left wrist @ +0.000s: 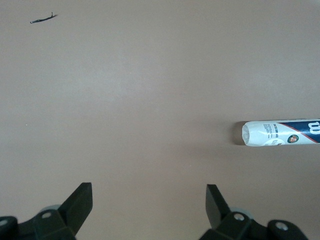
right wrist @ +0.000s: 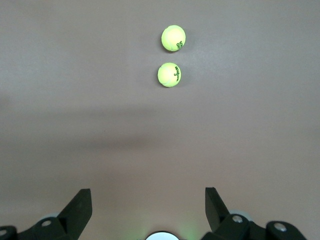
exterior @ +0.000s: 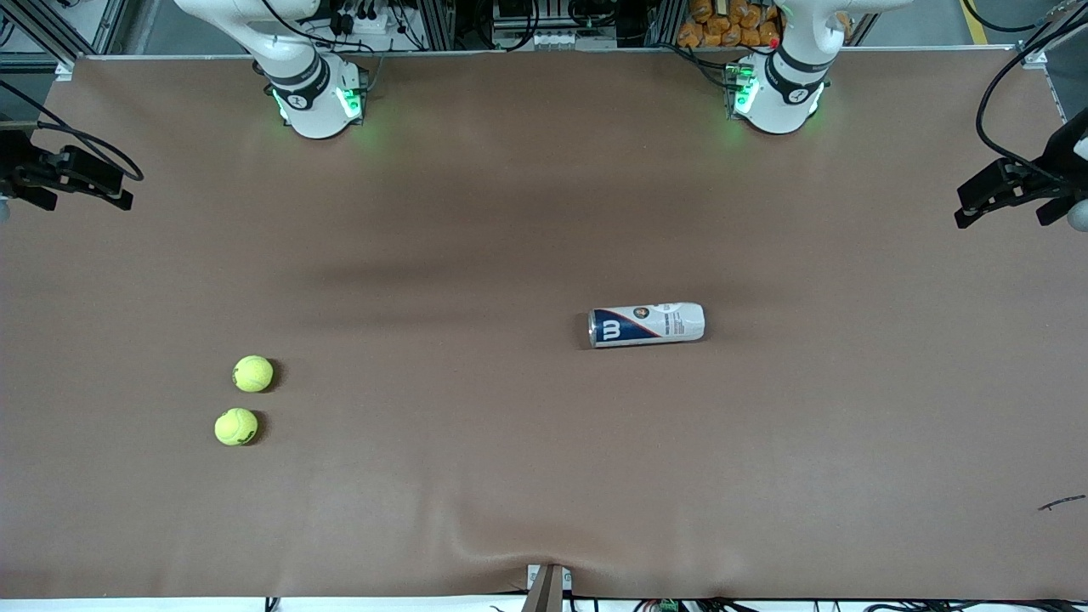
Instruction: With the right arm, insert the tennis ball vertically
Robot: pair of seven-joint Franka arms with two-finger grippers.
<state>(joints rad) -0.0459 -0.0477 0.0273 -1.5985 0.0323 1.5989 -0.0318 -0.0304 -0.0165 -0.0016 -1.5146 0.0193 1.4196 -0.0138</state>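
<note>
Both sets of jaws are spread and empty; the tennis balls (right wrist: 169, 74) lie ahead of the right gripper (right wrist: 148, 207), close together. The can (exterior: 647, 324) lies flat on the surface (exterior: 476, 476), so vertical insertion could fail, and a ball nudged off-centre could roll away

The can (left wrist: 280, 133) runs off the left wrist view's edge, its open end unseen.

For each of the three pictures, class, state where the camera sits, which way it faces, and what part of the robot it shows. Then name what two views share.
Front view: high across the table, facing the robots; shows both arm bases, two tennis balls and the lying can.
Left wrist view: on the left arm, looking down at the table; shows the open left gripper and the can.
Right wrist view: on the right arm, looking down; shows the open right gripper and both balls.
Shared: the can by front and left wrist views; the balls by front and right wrist views.
</note>
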